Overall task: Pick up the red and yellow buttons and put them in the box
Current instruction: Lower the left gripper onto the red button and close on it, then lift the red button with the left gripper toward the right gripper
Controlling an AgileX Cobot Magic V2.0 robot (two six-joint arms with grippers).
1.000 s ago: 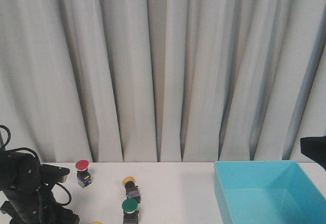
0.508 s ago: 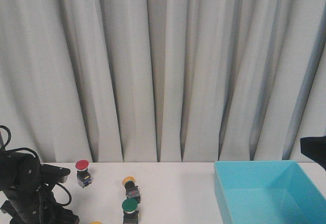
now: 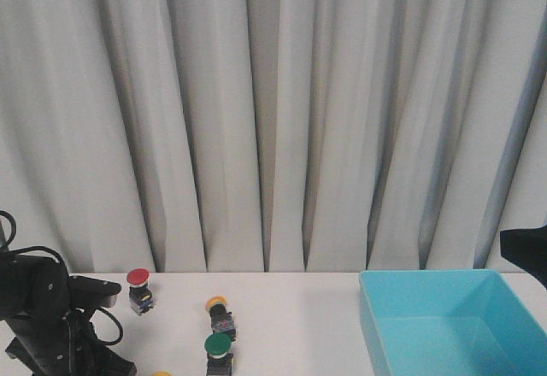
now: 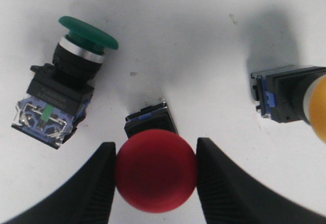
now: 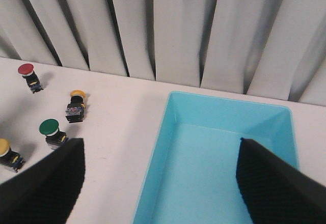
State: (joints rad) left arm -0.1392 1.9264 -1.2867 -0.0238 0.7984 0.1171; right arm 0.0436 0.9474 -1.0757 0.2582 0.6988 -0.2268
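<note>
Red cap, left wrist view: a red button (image 4: 155,177) sits between the two dark fingers (image 4: 91,193) of the left pincer (image 4: 155,183), cap towards the camera, its dark body lying on the white surface (image 4: 178,46). The fingers flank the cap closely, seemingly touching its sides; I judge it a grip just being taken.
Neighbours, left wrist view: a green button (image 4: 63,84) lies on its side near one finger, and a yellow button (image 4: 295,102) lies near the other, both clear of the fingers.
Doing it well: squeeze on the round cap evenly, then lift straight up so neither neighbour gets nudged; a rounded cap could slip out if the hold is shallow.
Front view: the left arm (image 3: 47,320) is low at the near left edge, its pincer out of sight. Another red button (image 3: 139,290), a yellow-capped button (image 3: 220,314) and a second green button (image 3: 218,355) are on the surface; the box (image 3: 453,325) stands well apart on the right.
Right wrist view: the right pincer (image 5: 160,178) hangs spread wide above the box (image 5: 219,158), which looks empty, holding nothing.
Carry: the held button has to cross over the other buttons to reach the box.
</note>
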